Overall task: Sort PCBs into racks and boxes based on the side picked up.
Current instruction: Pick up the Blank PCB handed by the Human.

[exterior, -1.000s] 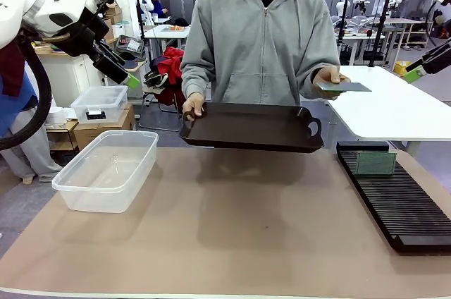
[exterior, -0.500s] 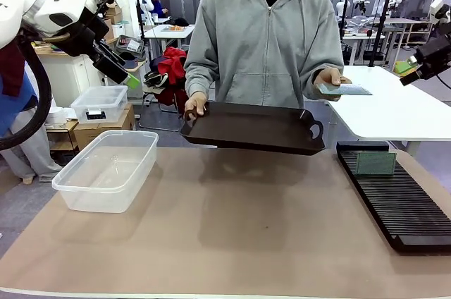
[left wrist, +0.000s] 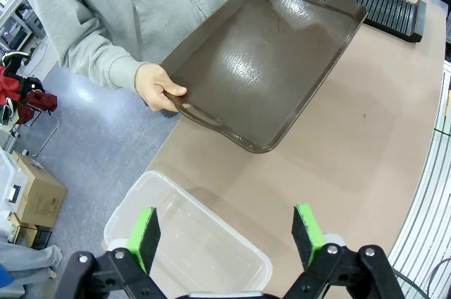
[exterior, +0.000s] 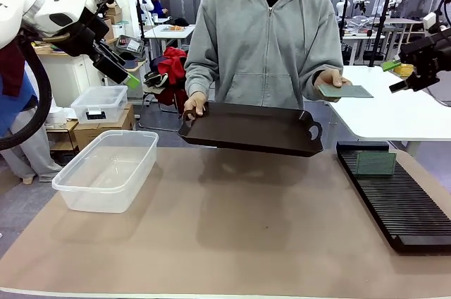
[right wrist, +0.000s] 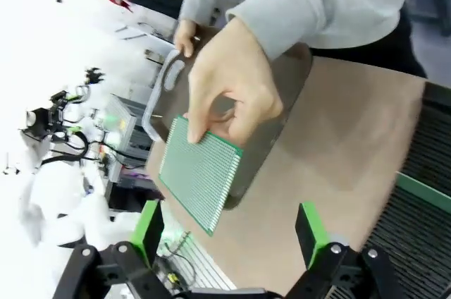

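Observation:
A person holds out a green PCB (exterior: 344, 91) flat in one hand, to the right of the tray. In the right wrist view that PCB (right wrist: 201, 172) hangs from the person's fingers (right wrist: 229, 87), just beyond my open right gripper (right wrist: 229, 232). In the front view my right gripper (exterior: 396, 77) hovers a short way right of the board, with nothing in it. Another PCB (exterior: 375, 163) stands upright in the black rack (exterior: 402, 204). My left gripper (exterior: 128, 73) is raised at the far left, and in its wrist view it (left wrist: 225, 235) is open over the clear box (left wrist: 190, 242).
The person's other hand holds a dark brown tray (exterior: 250, 128) above the table's far edge. The clear box (exterior: 106, 168) sits at the left on the tan table surface (exterior: 246, 235). A white table (exterior: 394, 112) stands behind on the right.
My right gripper has swung in from the picture's right edge toward the PCB in the person's hand. The left arm and the tray have barely moved.

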Robot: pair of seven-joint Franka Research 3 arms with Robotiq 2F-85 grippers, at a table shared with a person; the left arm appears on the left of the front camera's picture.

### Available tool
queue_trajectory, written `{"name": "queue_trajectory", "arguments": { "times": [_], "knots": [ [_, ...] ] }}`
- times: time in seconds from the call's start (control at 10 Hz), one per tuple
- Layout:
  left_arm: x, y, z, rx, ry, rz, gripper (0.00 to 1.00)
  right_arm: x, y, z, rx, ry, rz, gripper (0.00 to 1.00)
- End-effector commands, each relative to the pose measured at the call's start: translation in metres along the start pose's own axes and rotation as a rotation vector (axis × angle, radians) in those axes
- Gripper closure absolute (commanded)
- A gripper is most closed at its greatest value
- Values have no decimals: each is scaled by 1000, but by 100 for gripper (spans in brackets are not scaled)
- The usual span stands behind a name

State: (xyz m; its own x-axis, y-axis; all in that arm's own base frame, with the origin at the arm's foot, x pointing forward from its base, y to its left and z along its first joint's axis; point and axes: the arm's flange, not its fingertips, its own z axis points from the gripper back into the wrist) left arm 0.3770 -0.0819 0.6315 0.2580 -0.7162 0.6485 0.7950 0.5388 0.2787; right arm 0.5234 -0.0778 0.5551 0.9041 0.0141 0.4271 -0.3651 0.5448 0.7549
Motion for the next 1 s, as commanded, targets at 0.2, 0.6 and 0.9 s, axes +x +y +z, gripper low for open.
{"name": "queue_trajectory", "arguments": {
  "times": [0.2, 0.6, 0.9],
  "knots": [
    [-1, -1, -1, -5, 4, 0, 0, 3, 4, 12, -58, 9, 31, 0],
    [-1, -1, -1, -5, 4, 0, 0, 13, -13, 0, 67, -4, -115, 0],
    [-1, -1, -1, -5, 4, 0, 0, 17, -24, -19, 138, 52, -220, 0]
  ]
}}
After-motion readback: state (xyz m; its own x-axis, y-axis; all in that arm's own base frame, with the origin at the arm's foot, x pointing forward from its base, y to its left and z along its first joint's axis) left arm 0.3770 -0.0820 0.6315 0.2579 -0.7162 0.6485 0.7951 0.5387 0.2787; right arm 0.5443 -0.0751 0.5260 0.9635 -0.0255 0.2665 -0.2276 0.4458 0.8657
